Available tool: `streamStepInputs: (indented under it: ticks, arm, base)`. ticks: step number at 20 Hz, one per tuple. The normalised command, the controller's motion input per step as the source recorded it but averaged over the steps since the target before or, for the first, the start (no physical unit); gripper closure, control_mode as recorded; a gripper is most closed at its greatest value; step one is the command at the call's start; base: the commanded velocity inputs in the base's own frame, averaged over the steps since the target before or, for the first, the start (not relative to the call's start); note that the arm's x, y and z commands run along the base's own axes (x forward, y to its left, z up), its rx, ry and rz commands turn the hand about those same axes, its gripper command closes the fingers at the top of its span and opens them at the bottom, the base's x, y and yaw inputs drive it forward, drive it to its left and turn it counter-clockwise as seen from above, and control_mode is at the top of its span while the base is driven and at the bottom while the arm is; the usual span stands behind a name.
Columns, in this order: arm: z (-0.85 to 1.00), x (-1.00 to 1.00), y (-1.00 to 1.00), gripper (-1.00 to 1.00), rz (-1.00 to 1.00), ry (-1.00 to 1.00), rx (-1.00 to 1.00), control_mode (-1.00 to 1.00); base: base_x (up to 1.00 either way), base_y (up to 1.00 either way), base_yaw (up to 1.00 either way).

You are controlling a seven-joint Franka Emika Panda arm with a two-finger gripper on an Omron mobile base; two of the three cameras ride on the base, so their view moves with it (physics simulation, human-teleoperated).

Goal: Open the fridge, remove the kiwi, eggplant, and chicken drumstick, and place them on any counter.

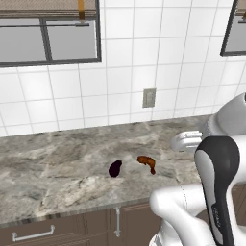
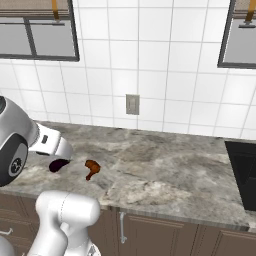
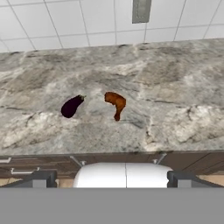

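Note:
On the grey marbled counter [image 1: 57,168] the dark purple eggplant [image 1: 115,168] lies just left of the reddish-brown chicken drumstick [image 1: 147,162], a small gap between them. Both also lie about mid-counter in the right base view: eggplant [image 2: 58,165], partly behind my arm, and drumstick [image 2: 92,168]. In the hand view the eggplant [image 3: 71,106] and drumstick [image 3: 116,103] sit mid-counter, well beyond my gripper [image 3: 111,178]. The gripper is open, its fingertips [image 3: 41,177] wide apart with nothing between them, back over the counter's front edge. The fridge and the kiwi are out of view.
A white tiled wall with a grey outlet [image 1: 149,97] backs the counter. Dark-framed windows [image 1: 48,41] hang above. A black cooktop [image 2: 244,172] is set into the counter at the right. Brown cabinets with metal handles [image 1: 116,221] run below.

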Motion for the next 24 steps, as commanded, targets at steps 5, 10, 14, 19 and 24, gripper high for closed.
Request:
streamStepInputs:
  ticks: [5,10,14,19,24]
  arm:
    - [0.0,-0.01,0.0,-1.0,0.0,0.0,0.0,1.0]
    - [0.0,0.0,0.0,-1.0,0.0,0.0,0.0,1.0]
    - [0.0,0.0,0.0,-1.0,0.0,0.0,0.0,1.0]
    - [0.0,0.0,0.0,-1.0,0.0,0.0,0.0,1.0]
    - [0.0,0.0,0.0,-1.0,0.0,0.0,0.0,1.0]
  base:
    - [-0.22,0.0,0.0]
    - [-0.78,0.17,0.24]
    - [-0.86,0.36,0.69]
    - [-0.34,0.01,0.98]
    - [-0.01,0.0,1.0]
